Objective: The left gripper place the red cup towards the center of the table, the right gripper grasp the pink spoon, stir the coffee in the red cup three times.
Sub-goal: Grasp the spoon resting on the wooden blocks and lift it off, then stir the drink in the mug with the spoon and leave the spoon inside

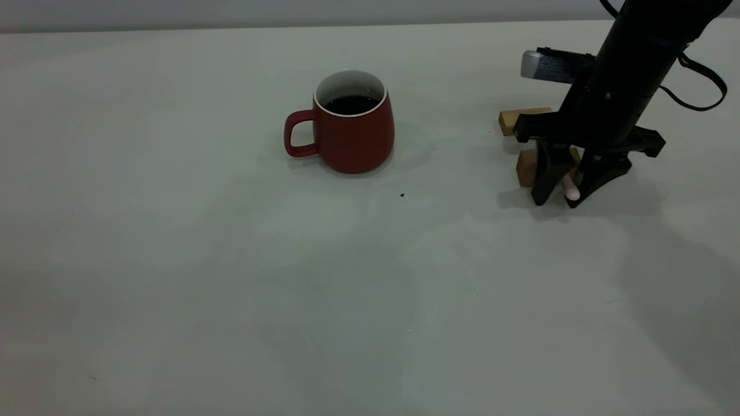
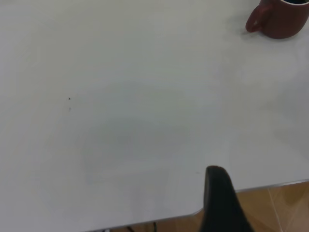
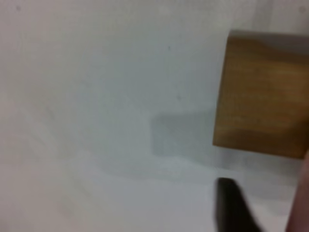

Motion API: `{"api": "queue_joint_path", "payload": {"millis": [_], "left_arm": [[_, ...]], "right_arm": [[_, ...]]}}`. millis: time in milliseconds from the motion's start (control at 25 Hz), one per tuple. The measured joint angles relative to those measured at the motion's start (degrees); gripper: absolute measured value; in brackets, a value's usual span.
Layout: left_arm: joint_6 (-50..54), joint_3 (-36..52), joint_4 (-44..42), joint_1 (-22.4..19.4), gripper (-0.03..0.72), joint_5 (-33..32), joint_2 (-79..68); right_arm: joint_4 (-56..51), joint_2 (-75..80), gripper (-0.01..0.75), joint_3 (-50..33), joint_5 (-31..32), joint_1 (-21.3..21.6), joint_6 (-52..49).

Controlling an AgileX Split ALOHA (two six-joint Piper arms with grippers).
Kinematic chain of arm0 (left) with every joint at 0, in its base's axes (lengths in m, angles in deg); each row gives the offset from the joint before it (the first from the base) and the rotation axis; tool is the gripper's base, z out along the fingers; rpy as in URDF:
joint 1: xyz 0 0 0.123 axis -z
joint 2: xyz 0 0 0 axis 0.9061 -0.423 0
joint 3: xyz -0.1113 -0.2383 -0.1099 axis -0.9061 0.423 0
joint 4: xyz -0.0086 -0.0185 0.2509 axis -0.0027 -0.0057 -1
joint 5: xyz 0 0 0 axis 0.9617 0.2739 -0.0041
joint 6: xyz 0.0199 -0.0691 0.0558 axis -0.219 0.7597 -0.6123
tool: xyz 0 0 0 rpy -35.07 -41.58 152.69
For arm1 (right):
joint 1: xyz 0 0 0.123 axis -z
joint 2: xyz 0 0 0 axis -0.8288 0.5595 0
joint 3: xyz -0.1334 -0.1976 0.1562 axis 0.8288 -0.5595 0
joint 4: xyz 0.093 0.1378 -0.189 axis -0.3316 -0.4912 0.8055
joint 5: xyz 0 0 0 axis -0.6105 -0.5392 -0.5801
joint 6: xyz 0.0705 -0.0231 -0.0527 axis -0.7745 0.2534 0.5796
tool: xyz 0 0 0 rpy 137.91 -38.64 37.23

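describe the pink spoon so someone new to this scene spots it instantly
Find the black right arm at the table's right side. Its pincer points down beside two tan wooden blocks, straddling the pink spoon. Only its pale pink rounded handle shows, unlike the squared tan blocks.

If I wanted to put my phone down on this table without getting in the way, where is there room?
The table is bare across the whole near side and everywhere left of the red cup. There is also an open strip between the cup and the right gripper. The crowded spot is far right, where that gripper straddles the pink spoon beside two wooden blocks.
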Motion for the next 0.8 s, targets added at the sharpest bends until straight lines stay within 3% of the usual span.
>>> {"api": "queue_joint_path", "payload": {"millis": [80, 120, 320, 520, 800], "left_arm": [[0.00, 0.00, 0.00, 0.00, 0.502, 0.00, 0.00], [0.00, 0.00, 0.00, 0.00, 0.502, 0.00, 0.00], [0.00, 0.00, 0.00, 0.00, 0.502, 0.00, 0.00], [0.00, 0.00, 0.00, 0.00, 0.502, 0.00, 0.00], [0.00, 0.00, 0.00, 0.00, 0.502, -0.04, 0.00]], "right_arm": [[0.00, 0.00, 0.127, 0.61, 1.11, 0.00, -0.21], [0.00, 0.00, 0.112, 1.00, 2.23, 0.00, -0.32], [-3.76, -2.41, 0.118, 4.67, 14.16, 0.00, -1.58], [-22.82, -5.33, 0.118, 8.45, 26.77, -0.47, -2.31], [-48.12, -5.33, 0.118, 9.05, 30.04, -5.44, -2.88]]}}
